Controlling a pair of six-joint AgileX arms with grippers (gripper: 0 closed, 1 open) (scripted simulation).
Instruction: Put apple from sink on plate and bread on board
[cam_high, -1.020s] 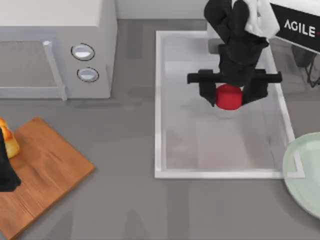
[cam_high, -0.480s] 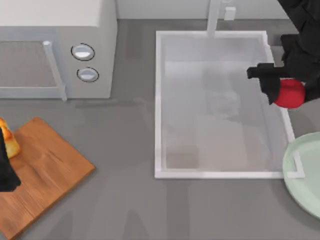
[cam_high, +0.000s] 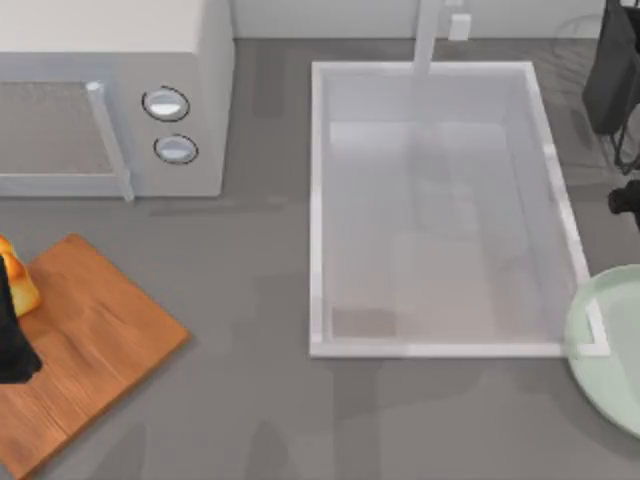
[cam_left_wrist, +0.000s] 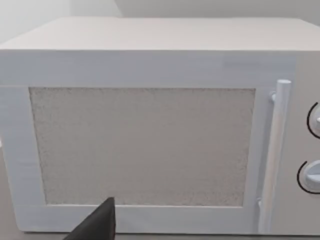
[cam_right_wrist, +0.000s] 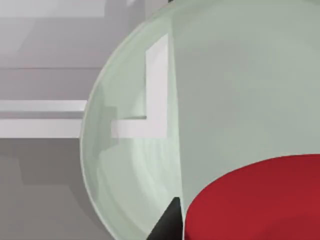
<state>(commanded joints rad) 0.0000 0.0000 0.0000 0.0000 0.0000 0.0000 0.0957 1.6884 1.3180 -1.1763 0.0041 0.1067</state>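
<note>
The red apple (cam_right_wrist: 255, 200) fills the near corner of the right wrist view, hanging above the mint-green plate (cam_right_wrist: 240, 85). My right gripper (cam_high: 630, 200) is shut on it at the top view's right edge, with one dark fingertip (cam_right_wrist: 167, 222) beside the fruit. The plate (cam_high: 610, 345) lies at the sink's front right corner. The white sink (cam_high: 318, 200) holds nothing. At far left the wooden board (cam_high: 95, 345) carries the golden bread (cam_high: 18, 285) at its left end. My left arm (cam_high: 12, 340) stands over the board just in front of the bread.
A white microwave (cam_high: 110, 95) with two knobs (cam_high: 166, 103) stands at the back left, and it faces the left wrist camera (cam_left_wrist: 145, 145). The faucet post (cam_high: 428, 35) rises at the sink's far side. Grey counter (cam_high: 250, 400) lies between board and sink.
My right gripper carried the apple out of the sink to the right, past the top view's edge and over the plate. The left arm and bread stayed put.
</note>
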